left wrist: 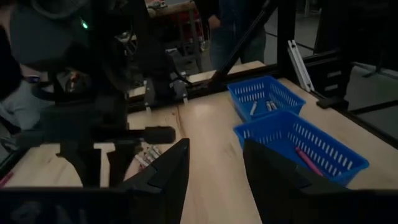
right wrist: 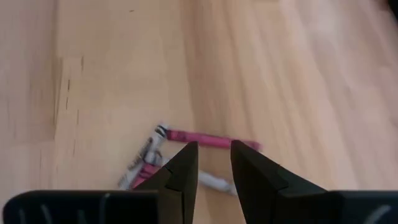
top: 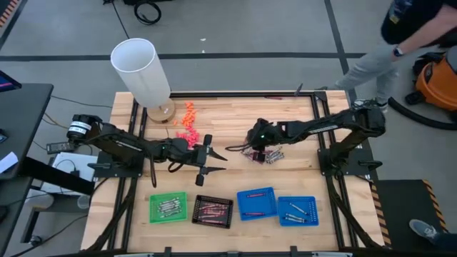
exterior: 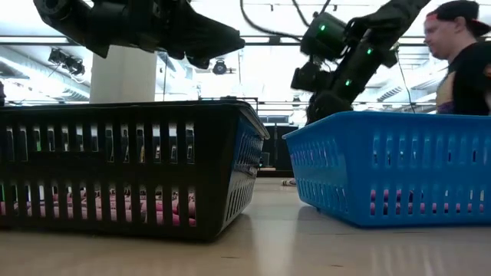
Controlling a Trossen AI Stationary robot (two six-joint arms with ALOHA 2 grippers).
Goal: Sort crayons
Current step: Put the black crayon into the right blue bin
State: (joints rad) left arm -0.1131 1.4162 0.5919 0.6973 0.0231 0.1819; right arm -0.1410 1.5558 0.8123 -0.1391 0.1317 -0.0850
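The right pincer hovers released over the loose crayons mid-surface; the left pincer waits released nearby.

We see four trays lined along the table's near edge, crayons lying in each. Loose crayons sit mid-table, right of centre, under the right pincer. The left pincer hangs left of them. A cylinder stands far left.
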